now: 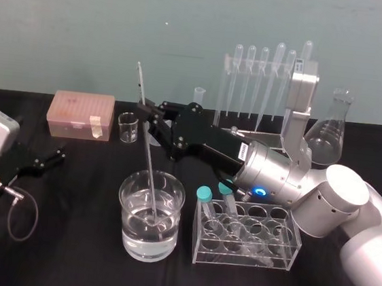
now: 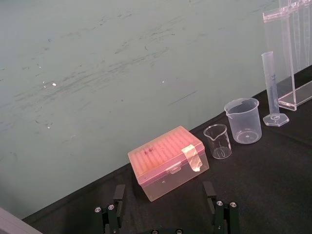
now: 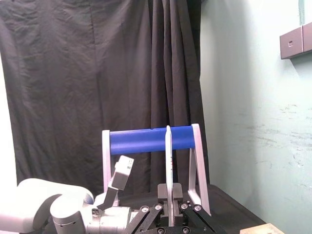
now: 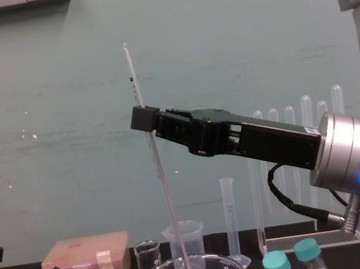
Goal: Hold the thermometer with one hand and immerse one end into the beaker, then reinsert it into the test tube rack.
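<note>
Whitish glass, very long and thin: the thermometer [image 1: 149, 149] carries small dark marks near its upper end, too fine to read. Its long axis runs near vertical. In the chest view it tilts slightly [image 4: 165, 196], the top leaning left and the lower part slanting right. The lower end sits under the water in the large glass beaker [image 1: 126, 204], close to the bottom, while the upper end stands free above the gripper.

The right gripper [image 1: 147, 114] reaches in from the right above the beaker, its fingers pinched narrow on the rod's upper part. A white label on its body is illegible.

The test tube rack [image 1: 257, 133] stands right of the beaker. The left gripper [image 1: 49, 157] rests at the table's left, its fingers [image 2: 118, 195] spread wide and holding nothing.
</note>
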Controlling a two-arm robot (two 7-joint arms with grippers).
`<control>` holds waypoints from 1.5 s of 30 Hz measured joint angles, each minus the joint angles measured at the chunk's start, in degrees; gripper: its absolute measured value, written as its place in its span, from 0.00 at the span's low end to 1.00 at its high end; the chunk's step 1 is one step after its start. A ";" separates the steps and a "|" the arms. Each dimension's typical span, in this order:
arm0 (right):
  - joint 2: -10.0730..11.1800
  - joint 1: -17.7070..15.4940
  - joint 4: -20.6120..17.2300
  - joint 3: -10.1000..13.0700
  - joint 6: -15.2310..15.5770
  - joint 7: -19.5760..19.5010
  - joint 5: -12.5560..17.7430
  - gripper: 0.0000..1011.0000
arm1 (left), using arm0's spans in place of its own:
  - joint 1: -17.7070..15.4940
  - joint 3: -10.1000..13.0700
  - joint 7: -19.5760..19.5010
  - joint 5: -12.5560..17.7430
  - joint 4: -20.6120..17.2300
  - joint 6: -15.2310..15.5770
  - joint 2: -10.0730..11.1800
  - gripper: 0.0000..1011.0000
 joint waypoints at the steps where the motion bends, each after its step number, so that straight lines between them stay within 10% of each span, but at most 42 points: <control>1: 0.01 0.00 0.00 0.00 0.00 0.00 0.00 0.05 | 0.00 0.00 0.00 0.00 0.00 0.00 0.00 1.00; 45: 0.47 -0.49 -0.79 -0.14 0.09 0.04 0.02 0.05 | 0.00 0.00 0.00 0.00 0.00 0.00 0.00 1.00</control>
